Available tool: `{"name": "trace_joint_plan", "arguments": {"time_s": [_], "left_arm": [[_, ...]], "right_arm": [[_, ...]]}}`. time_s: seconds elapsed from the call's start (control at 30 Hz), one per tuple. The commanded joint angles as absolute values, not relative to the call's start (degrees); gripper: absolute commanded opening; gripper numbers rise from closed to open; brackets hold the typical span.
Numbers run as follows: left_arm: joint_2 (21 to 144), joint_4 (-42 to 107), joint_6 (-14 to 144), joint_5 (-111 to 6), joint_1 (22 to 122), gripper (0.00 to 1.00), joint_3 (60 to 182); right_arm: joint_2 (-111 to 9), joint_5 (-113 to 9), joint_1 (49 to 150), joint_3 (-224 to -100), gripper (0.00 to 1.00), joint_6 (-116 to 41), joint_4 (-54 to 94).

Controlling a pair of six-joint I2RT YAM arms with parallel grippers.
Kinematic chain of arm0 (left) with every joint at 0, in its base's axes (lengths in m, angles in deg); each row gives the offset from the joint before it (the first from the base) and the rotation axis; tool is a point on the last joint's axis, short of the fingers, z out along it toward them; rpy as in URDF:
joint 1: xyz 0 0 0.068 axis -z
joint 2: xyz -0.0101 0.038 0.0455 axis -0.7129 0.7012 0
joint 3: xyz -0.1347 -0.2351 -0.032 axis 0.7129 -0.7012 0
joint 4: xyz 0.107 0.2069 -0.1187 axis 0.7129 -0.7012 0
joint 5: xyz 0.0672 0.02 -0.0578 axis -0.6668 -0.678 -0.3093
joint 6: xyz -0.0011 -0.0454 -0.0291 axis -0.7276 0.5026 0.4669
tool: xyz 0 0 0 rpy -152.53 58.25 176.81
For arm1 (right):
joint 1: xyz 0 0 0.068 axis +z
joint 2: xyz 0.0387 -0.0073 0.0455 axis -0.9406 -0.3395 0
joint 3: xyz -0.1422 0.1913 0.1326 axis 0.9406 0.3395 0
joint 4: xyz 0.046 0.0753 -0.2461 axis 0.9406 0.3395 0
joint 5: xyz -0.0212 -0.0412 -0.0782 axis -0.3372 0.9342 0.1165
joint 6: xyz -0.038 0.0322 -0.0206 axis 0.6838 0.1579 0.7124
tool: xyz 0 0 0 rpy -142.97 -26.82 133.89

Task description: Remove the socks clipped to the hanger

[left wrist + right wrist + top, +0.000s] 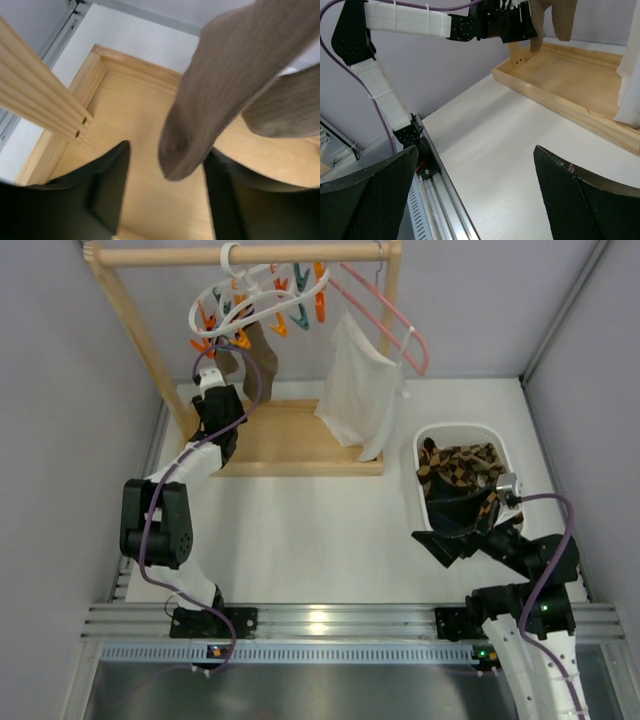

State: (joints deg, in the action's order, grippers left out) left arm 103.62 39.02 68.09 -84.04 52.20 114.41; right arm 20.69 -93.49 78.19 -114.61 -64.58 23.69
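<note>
A white ring hanger [250, 295] with orange and teal pegs is hung on the top rod of the wooden rack [290, 440], toward the rod's left end. Two plain brown socks [262, 355] are clipped to it and dangle above the left part of the rack's base. The left gripper [166, 160] is raised over that same part of the base, beside the rack's left upright, with its jaws partly open. The toe of one brown sock hangs down between the fingers [107, 185]. It is not pinched, though whether the cloth brushes a finger cannot be told. The second brown sock hangs further toward the rack's middle. A pink wire hanger [395, 320] carrying a white cloth [358, 390] is hung at the right end of the rack's rod. A white basket [462, 428] is set just off the right end of the rack's base, and patterned socks [460, 465] are lying in it. The right gripper [476, 150] is held to the right of the rack, nearer the rack's base than the arm bases. Its jaws are parted and nothing is held between them.
</note>
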Motion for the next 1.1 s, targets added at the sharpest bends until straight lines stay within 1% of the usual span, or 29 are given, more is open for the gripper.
{"name": "trace_joint_plan", "arguments": {"time_s": [0.0,0.03,0.07,0.1,0.13,0.2,0.27,0.37,0.5,0.63,0.77,0.9,1.07], "left_arm": [[104.4,49.9,65.0,-84.4,52.0,0.58,114.6],[104.6,51.0,65.5,-84.6,52.0,0.44,114.6],[104.5,51.2,65.9,-84.9,52.0,0.34,114.7],[104.6,51.5,66.3,-85.1,52.0,0.27,115.0],[104.6,51.7,66.9,-84.9,52.0,0.22,115.2],[104.6,51.8,67.4,-85.5,52.1,0.08,115.8],[103.9,51.9,68.4,-86.8,52.5,0.00,115.3],[102.7,51.8,70.5,-89.2,52.7,0.00,113.9],[97.6,51.9,76.1,-92.8,53.3,0.00,109.0],[91.4,51.9,81.8,-101.3,56.0,0.00,103.1],[85.9,51.9,86.1,-107.1,61.8,0.00,96.3],[81.4,51.9,84.6,-114.5,68.0,0.00,93.3],[74.4,51.8,85.1,-118.3,75.5,0.00,88.4]], "right_arm": [[21.0,-93.7,78.8,-117.6,0.93,-60.2,28.9],[20.8,-93.3,78.9,-117.7,0.93,-59.7,29.2],[20.8,-93.0,78.9,-117.7,0.93,-59.7,29.0],[20.7,-92.9,79.1,-117.7,0.93,-59.8,28.9],[20.4,-92.9,79.4,-117.9,0.93,-59.8,28.7],[20.4,-92.9,79.6,-118.2,0.93,-59.7,28.8],[20.5,-92.7,79.6,-118.2,0.93,-59.8,28.9],[20.4,-92.5,79.6,-117.6,0.93,-60.2,28.2],[20.5,-92.3,79.6,-116.8,0.92,-62.0,26.7],[20.5,-92.2,79.6,-116.4,0.91,-63.6,25.1],[20.7,-92.2,79.6,-117.1,0.91,-63.9,26.0],[21.2,-92.0,79.6,-118.5,0.91,-63.1,28.1],[20.9,-91.5,79.6,-120.3,0.91,-63.1,28.8]]}}
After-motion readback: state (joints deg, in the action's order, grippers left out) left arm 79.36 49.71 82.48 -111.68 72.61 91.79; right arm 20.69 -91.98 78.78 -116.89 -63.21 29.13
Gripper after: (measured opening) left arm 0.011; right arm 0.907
